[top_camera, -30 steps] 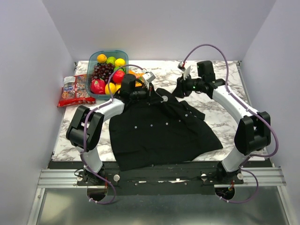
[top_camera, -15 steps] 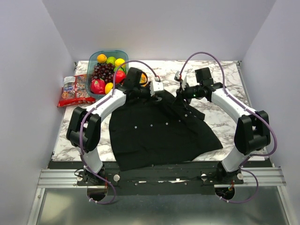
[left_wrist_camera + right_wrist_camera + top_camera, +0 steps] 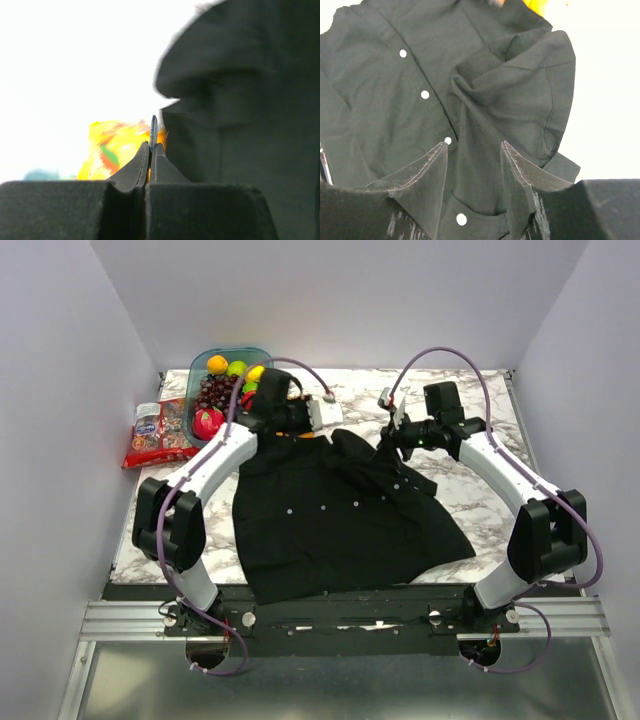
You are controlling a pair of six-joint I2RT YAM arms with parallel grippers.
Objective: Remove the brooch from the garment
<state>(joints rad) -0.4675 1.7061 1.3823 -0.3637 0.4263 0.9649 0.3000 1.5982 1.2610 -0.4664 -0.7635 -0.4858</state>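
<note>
The garment [image 3: 340,520] is a black shirt with tiny white buttons, spread over the marble table. My left gripper [image 3: 320,412] is lifted just past the shirt's far edge. In the left wrist view it [image 3: 151,146] is shut on the brooch [image 3: 153,131], a thin disc seen edge-on, with the shirt [image 3: 250,100] to its right. In the top view the brooch is too small to make out. My right gripper [image 3: 392,435] hovers open over the bunched collar part. In the right wrist view its jaws [image 3: 472,145] stand wide apart above the cloth [image 3: 385,100], holding nothing.
A teal bowl [image 3: 240,350] of fruit stands at the back left, just behind my left arm. A red snack bag [image 3: 158,435] lies at the left edge. A blurred yellow-orange thing [image 3: 115,147] shows beyond the left jaws.
My left gripper has drawn back and up from the shirt's collar area toward the far left, shut on the brooch. The disc no longer shows on the shirt. My right gripper shifted slightly toward the near side.
</note>
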